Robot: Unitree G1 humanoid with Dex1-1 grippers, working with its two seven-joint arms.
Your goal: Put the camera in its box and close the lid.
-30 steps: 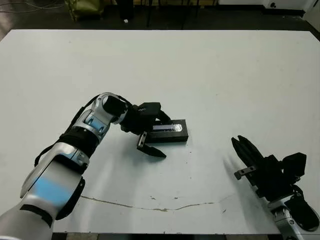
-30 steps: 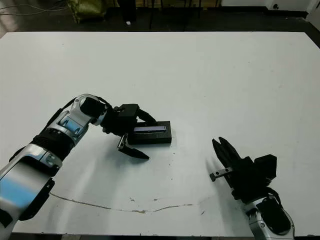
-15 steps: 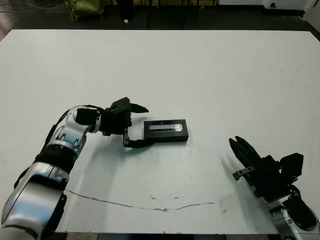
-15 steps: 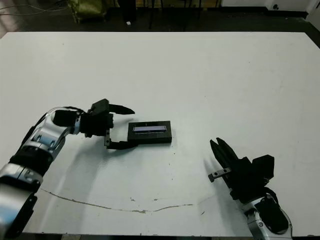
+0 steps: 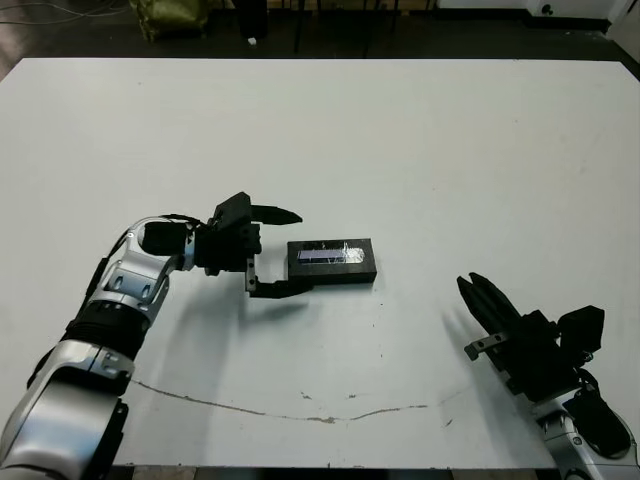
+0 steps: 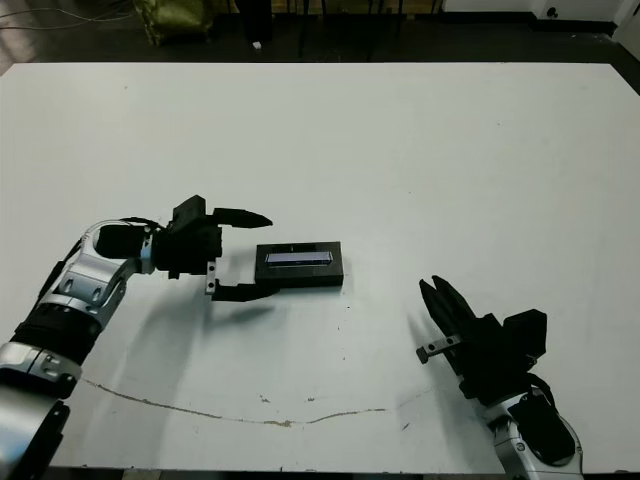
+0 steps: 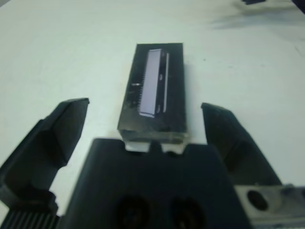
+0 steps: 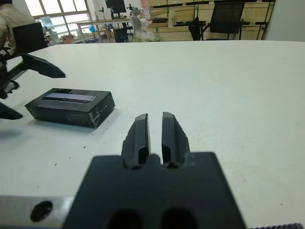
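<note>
The lid [image 5: 331, 254], black with a silvery-lavender strip, lies flat on the box [image 5: 335, 273], so the two form one closed black block left of the table's middle. The camera is hidden. My left gripper [image 5: 296, 250] is open at the block's left end, one finger on either side of that end and neither touching it. The left wrist view shows the block [image 7: 155, 90] lengthwise between the spread fingers [image 7: 57, 138]. My right gripper [image 5: 466, 284] is shut and holds nothing, low over the table at the front right, well clear of the block [image 8: 69, 107].
A thin brownish crack line [image 5: 300, 412] runs along the white table [image 5: 420, 150] near its front edge. Chairs, desks and a person's shoulder [image 8: 12, 19] show beyond the table in the right wrist view.
My left gripper has drawn back leftwards from over the block and now sits level at its left end, still open. The block and my right arm have hardly moved.
</note>
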